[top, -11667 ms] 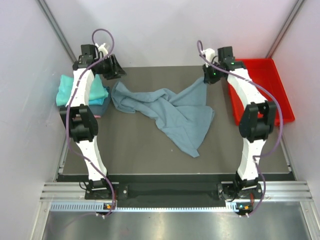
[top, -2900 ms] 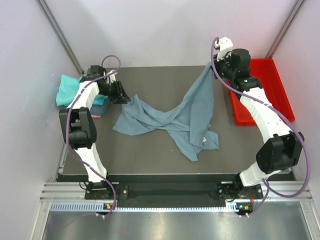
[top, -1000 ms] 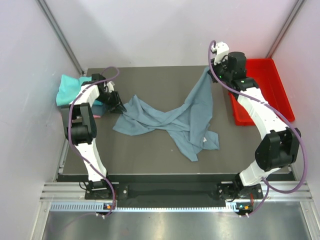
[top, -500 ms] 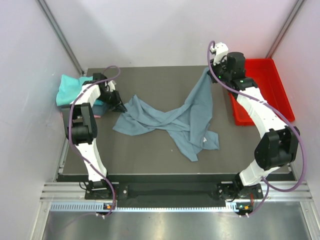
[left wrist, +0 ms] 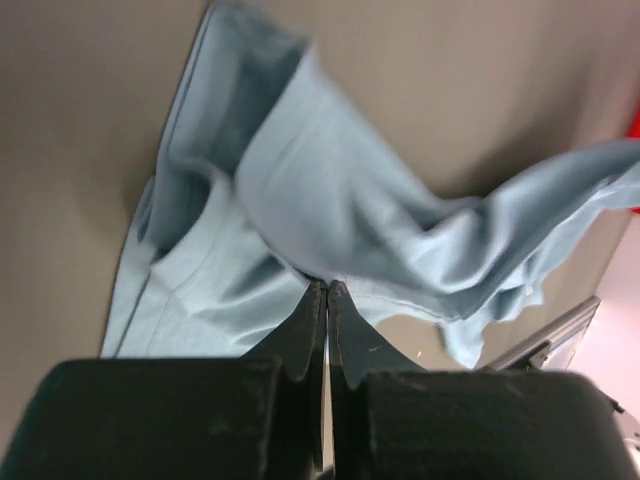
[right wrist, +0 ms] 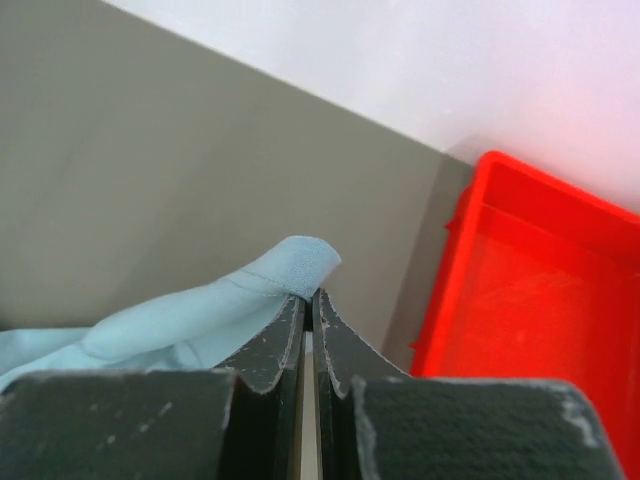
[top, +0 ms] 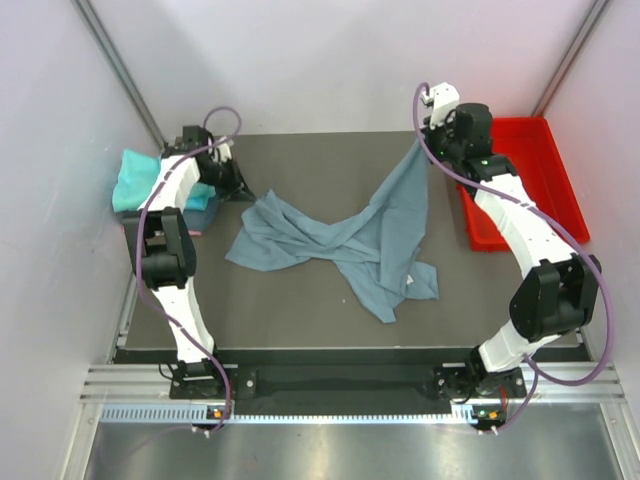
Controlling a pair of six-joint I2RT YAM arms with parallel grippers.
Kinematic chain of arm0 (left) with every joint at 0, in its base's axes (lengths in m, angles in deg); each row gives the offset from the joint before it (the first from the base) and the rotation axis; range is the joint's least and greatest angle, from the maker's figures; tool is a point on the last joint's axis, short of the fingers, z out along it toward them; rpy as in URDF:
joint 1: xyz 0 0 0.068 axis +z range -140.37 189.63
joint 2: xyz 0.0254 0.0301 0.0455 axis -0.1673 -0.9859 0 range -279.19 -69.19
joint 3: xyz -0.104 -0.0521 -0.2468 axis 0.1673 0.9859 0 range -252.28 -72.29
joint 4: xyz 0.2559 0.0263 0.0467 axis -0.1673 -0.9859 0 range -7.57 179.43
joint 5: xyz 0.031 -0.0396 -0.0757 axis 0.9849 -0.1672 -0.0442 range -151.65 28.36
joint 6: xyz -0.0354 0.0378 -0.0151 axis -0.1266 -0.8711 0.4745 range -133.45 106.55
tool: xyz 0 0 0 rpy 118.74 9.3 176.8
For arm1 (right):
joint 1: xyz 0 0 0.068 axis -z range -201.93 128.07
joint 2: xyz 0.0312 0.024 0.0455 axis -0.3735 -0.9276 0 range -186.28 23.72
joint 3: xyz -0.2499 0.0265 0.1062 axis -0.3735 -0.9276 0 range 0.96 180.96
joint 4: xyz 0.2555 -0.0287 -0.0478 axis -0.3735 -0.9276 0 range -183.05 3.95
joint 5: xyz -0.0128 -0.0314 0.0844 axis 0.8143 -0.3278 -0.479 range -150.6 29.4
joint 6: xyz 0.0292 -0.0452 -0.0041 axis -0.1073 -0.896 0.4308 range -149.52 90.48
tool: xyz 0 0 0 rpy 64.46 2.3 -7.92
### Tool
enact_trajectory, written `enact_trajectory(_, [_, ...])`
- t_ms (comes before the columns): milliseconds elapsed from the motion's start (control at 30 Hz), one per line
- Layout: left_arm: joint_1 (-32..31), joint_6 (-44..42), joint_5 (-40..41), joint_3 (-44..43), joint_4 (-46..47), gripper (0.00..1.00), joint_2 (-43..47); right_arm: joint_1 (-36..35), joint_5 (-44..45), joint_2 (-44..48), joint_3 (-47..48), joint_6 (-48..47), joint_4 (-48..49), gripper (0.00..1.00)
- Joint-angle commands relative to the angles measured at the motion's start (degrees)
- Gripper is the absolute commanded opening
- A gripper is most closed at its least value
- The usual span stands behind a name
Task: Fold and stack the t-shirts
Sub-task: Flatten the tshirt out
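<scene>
The shirt [top: 340, 235] sprawls twisted on the worktop [top: 300, 315]. The right end effector [right wrist: 308, 296] pinches a corner aloft; the left end effector [left wrist: 325, 290] is shut at its edge — grip uncertain — so spreading could merely drag it sideways.

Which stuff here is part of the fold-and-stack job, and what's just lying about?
Job: grey-blue shirt, one end pinched in the right claw; folded shirt pile at the table's left edge.
Lying about: red tray on the right.
</scene>
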Motion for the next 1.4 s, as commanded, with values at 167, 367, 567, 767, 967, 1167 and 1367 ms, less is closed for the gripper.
enact_trajectory(167, [1.66,-4.91,-2.91,-16.52,1.62,0.0,7.43,3.69,5.75,5.07,16.81,3.31,-3.78,0.0])
enact_trajectory(367, [1.92,-10.36,-1.16,-19.08,2.41,0.0,12.53,5.54,1.44,5.67,24.24,9.74,-13.12,0.0])
enact_trajectory(567, [1.92,-12.39,0.87,-18.38,6.0,0.0,20.26,5.54,2.15,11.82,22.04,6.76,-11.09,0.0])
enact_trajectory(767, [1.92,-13.44,0.17,-15.74,7.86,0.0,30.36,5.63,-0.58,20.08,19.93,7.19,-12.58,0.0])
enact_trajectory(967, [1.92,-17.31,2.19,-10.48,8.3,0.0,44.68,5.63,-2.25,32.82,15.8,4.82,-14.08,0.0])
enact_trajectory(1167, [1.92,-23.72,2.01,-7.84,6.1,0.0,58.04,5.63,-0.67,42.49,19.05,5.17,-19.18,0.0])
enact_trajectory(1367, [1.92,-22.16,2.89,-9.84,7.94,0.0,66.23,6.77,-2.87,48.3,28.6,5.43,-25.42,0.0])
